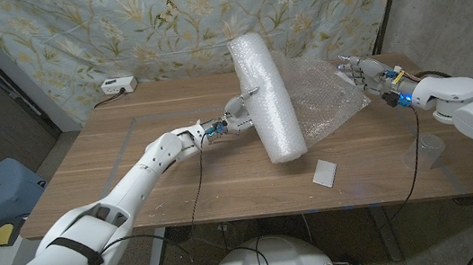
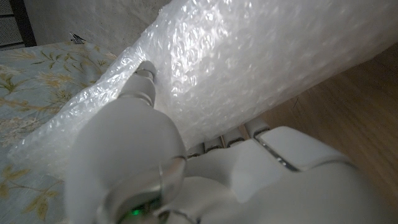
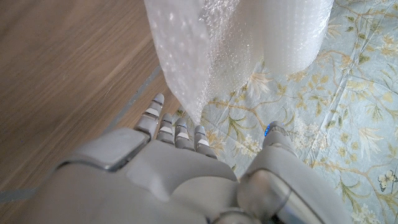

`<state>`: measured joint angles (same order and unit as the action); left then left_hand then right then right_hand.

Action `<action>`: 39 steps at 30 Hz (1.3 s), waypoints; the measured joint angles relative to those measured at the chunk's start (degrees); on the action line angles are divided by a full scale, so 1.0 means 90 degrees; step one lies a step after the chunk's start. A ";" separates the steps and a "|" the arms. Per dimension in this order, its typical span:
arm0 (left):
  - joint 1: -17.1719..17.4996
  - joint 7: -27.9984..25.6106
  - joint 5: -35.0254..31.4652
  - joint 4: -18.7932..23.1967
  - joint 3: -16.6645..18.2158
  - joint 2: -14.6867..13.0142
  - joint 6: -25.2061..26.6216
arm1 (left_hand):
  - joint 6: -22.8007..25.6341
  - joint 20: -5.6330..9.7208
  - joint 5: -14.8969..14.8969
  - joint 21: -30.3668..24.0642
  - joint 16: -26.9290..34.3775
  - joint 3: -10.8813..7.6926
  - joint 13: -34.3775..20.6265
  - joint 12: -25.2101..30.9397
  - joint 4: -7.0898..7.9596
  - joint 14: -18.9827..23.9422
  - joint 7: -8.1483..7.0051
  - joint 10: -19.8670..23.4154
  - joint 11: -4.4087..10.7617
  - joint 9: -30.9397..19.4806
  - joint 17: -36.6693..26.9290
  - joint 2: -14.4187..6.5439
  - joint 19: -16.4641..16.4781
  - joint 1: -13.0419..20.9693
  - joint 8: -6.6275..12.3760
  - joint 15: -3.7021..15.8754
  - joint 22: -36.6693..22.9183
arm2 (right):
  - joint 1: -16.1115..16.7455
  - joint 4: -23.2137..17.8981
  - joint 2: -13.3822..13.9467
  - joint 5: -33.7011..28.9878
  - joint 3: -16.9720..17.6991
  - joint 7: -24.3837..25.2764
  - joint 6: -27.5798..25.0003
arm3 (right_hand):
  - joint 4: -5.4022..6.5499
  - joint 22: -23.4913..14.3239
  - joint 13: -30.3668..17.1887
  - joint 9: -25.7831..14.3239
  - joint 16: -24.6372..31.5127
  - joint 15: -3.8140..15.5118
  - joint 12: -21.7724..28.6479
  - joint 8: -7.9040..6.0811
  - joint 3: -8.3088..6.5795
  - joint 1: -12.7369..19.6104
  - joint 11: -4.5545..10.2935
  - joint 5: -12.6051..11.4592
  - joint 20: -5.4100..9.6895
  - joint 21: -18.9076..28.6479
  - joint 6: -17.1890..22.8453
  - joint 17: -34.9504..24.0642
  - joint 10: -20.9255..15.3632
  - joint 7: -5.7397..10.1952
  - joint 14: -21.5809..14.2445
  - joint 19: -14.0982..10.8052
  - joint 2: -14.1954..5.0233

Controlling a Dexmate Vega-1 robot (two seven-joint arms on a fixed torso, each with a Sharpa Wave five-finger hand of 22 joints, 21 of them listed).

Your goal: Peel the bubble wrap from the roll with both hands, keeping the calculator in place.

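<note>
The thick white bubble wrap roll (image 1: 265, 97) stands tilted at the table's middle, its lower end near the front and its upper end raised toward the back. My left hand (image 1: 238, 114) grips the roll from its left side; the thumb (image 2: 144, 84) presses on the wrap (image 2: 249, 62). A loose sheet (image 1: 327, 94) stretches off the roll to the right, lifted above the table. My right hand (image 1: 365, 71) is open at the sheet's far edge; its fingertips (image 3: 177, 130) meet the sheet's corner (image 3: 186, 74). A small flat white calculator (image 1: 324, 173) lies on the table just right of the roll's lower end.
A clear plastic cup (image 1: 431, 149) stands near the table's right front edge under my right forearm. A white device (image 1: 118, 85) sits at the back left corner. A floral cloth (image 1: 160, 24) hangs behind the wooden table (image 1: 151, 175).
</note>
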<state>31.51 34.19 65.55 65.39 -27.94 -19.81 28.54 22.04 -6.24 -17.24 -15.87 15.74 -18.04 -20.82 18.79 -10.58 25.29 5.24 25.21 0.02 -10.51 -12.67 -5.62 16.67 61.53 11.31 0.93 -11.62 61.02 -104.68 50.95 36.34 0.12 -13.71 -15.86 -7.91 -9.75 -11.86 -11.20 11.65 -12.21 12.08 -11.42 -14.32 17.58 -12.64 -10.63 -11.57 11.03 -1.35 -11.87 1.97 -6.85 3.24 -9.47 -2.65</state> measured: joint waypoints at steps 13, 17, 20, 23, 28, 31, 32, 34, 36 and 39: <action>-0.0009 0.0142 -0.0089 0.0036 -0.0066 -0.0009 -0.0116 | 0.0089 0.0000 0.0002 0.0000 0.0051 -0.0019 -0.0039 0.0012 -0.0019 0.0059 -0.0048 0.0039 -0.0017 -0.0005 -0.0030 0.0005 0.0000 0.0053 0.0043 0.0010 0.0001 | -0.0221 0.0123 0.0123 0.0033 -0.0147 -0.0331 -0.0146 | -0.0017 0.0001 0.0000 0.0000 0.0000 0.0000 0.0001 0.0000 0.0018 0.0028 0.0000 0.0000 0.0001 0.0000 -0.0035 0.0001 0.0000 0.0035 0.0000 0.0000 -0.0029; -0.0005 0.0173 -0.0107 0.0052 -0.0081 -0.0006 -0.0143 | 0.0192 0.0000 0.0007 0.0000 0.0100 -0.0018 -0.0049 0.0043 -0.0018 0.0135 -0.0035 0.0127 -0.0058 -0.0005 -0.0030 0.0045 0.0000 0.0094 0.0069 0.0021 0.0001 | -0.0249 0.0158 0.0146 0.0046 -0.0168 -0.0393 -0.0147 | -0.0017 0.0001 0.0000 0.0000 0.0000 0.0001 0.0001 0.0000 0.0018 0.0043 0.0000 0.0000 0.0001 0.0000 -0.0035 0.0001 0.0000 0.0034 0.0001 0.0000 -0.0043; -0.0001 0.0213 -0.0123 0.0060 -0.0092 -0.0004 -0.0167 | 0.0338 0.0000 0.0024 0.0000 0.0161 -0.0016 -0.0055 0.0117 -0.0016 0.0240 -0.0028 0.0252 -0.0114 -0.0004 -0.0047 0.0046 0.0000 0.0095 0.0116 0.0012 0.0001 | -0.0255 0.0183 0.0166 0.0049 -0.0177 -0.0421 -0.0147 | -0.0017 0.0001 0.0000 0.0000 0.0000 0.0001 0.0001 0.0000 0.0018 0.0043 0.0000 0.0000 0.0001 0.0000 -0.0034 0.0001 0.0000 0.0034 0.0001 0.0000 -0.0043; -0.0001 0.0263 -0.0143 0.0063 -0.0114 0.0000 -0.0197 | 0.0430 0.0024 0.0025 -0.0034 0.0186 0.0003 -0.0096 0.0152 0.0003 0.0321 -0.0025 0.0344 -0.0160 -0.0003 -0.0059 0.0080 0.0024 0.0129 0.0119 0.0024 0.0001 | -0.0260 0.0217 0.0184 0.0057 -0.0184 -0.0459 -0.0142 | -0.0044 0.0001 0.0000 -0.0001 0.0000 0.0001 0.0001 0.0000 0.0045 0.0068 0.0000 0.0000 0.0001 0.0000 -0.0034 0.0001 0.0000 0.0034 0.0001 0.0000 -0.0068; -0.0021 0.0336 -0.0183 0.0066 -0.0159 -0.0001 -0.0225 | 0.0521 -0.0002 0.0026 -0.0036 0.0231 0.0003 -0.0097 0.0167 0.0003 0.0337 -0.0026 0.0432 -0.0159 0.0000 -0.0062 0.0089 0.0050 0.0138 0.0160 0.0009 0.0001 | -0.0269 0.0289 0.0201 0.0067 -0.0194 -0.0516 -0.0097 | -0.0016 0.0001 0.0000 0.0000 0.0000 0.0001 0.0001 0.0000 0.0073 0.0068 0.0021 0.0000 0.0001 0.0000 -0.0034 0.0001 0.0024 0.0034 0.0001 0.0000 -0.0068; -0.0038 0.0432 -0.0230 0.0067 -0.0181 -0.0007 -0.0258 | 0.0558 -0.0012 0.0027 -0.0036 0.0231 0.0003 -0.0097 0.0197 0.0003 0.0367 -0.0036 0.0432 -0.0160 0.0001 -0.0063 0.0097 0.0060 0.0146 0.0161 0.0001 0.0001 | -0.0269 0.0357 0.0210 0.0072 -0.0198 -0.0529 -0.0078 | -0.0016 0.0001 0.0000 0.0000 0.0000 0.0001 0.0001 0.0000 0.0073 0.0068 0.0021 0.0000 0.0001 0.0000 -0.0034 0.0001 0.0024 0.0034 0.0001 0.0000 -0.0068; -0.0038 0.0460 -0.0243 0.0067 -0.0181 -0.0007 -0.0266 | 0.0579 -0.0012 0.0027 -0.0036 0.0231 0.0003 -0.0099 0.0198 0.0003 0.0389 -0.0034 0.0432 -0.0159 0.0001 -0.0063 0.0105 0.0060 0.0154 0.0161 0.0021 0.0001 | -0.0269 0.0379 0.0213 0.0072 -0.0199 -0.0529 -0.0078 | -0.0016 0.0001 0.0000 0.0000 0.0000 0.0001 0.0001 0.0000 0.0073 0.0079 0.0021 0.0000 0.0001 0.0000 -0.0034 0.0001 0.0024 0.0034 0.0001 0.0000 -0.0079; -0.0062 0.0507 -0.0267 0.0068 -0.0205 -0.0019 -0.0278 | 0.0587 -0.0012 0.0050 -0.0036 0.0231 0.0003 -0.0106 0.0198 0.0003 0.0389 -0.0027 0.0446 -0.0172 0.0001 -0.0063 0.0115 0.0060 0.0164 0.0161 0.0021 0.0001 | -0.0269 0.0428 0.0225 0.0079 -0.0207 -0.0555 -0.0036 | -0.0016 0.0001 0.0000 -0.0001 0.0000 0.0001 0.0001 0.0000 0.0073 0.0102 0.0019 0.0000 0.0002 0.0000 -0.0034 0.0001 0.0026 0.0034 0.0001 0.0000 -0.0102; -0.0098 0.0555 -0.0291 0.0069 -0.0243 -0.0029 -0.0288 | 0.0604 -0.0012 0.0050 -0.0036 0.0231 0.0003 -0.0109 0.0198 0.0003 0.0403 -0.0016 0.0504 -0.0182 -0.0002 -0.0062 0.0129 0.0060 0.0178 0.0161 0.0006 0.0002 | -0.0290 0.0503 0.0242 0.0079 -0.0237 -0.0607 -0.0005 | -0.0016 0.0001 0.0000 0.0000 0.0000 0.0001 0.0001 0.0000 0.0073 0.0102 0.0000 0.0000 0.0001 0.0000 -0.0034 0.0002 0.0046 0.0034 0.0001 0.0000 -0.0102; -0.0139 0.0645 -0.0325 0.0069 -0.0280 -0.0035 -0.0303 | 0.0658 -0.0012 0.0051 -0.0036 0.0231 0.0003 -0.0110 0.0210 0.0003 0.0422 -0.0025 0.0534 -0.0172 -0.0002 -0.0049 0.0128 0.0059 0.0177 0.0161 -0.0011 0.0002 | -0.0376 0.0621 0.0267 0.0070 -0.0300 -0.0648 0.0018 | -0.0014 0.0001 0.0000 0.0000 0.0001 0.0001 0.0001 -0.0001 0.0110 0.0102 -0.0003 0.0000 0.0002 0.0000 -0.0034 0.0002 0.0049 0.0034 0.0001 0.0000 -0.0102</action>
<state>30.26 39.99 62.62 66.01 -30.46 -20.13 25.81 27.96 -6.35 -16.79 -16.19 17.82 -18.01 -21.81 20.68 -10.55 29.09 5.02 30.02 -1.53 -10.53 -13.11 -4.46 17.20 63.13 12.76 0.82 -11.60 57.64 -99.09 53.35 36.97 -2.58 -19.54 -15.70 -8.04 -9.74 -11.85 -11.21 11.66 -12.20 12.09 -11.42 -13.33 18.49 -12.67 -10.62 -11.56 11.03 -1.66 -11.86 2.41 -6.54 3.25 -9.47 -3.57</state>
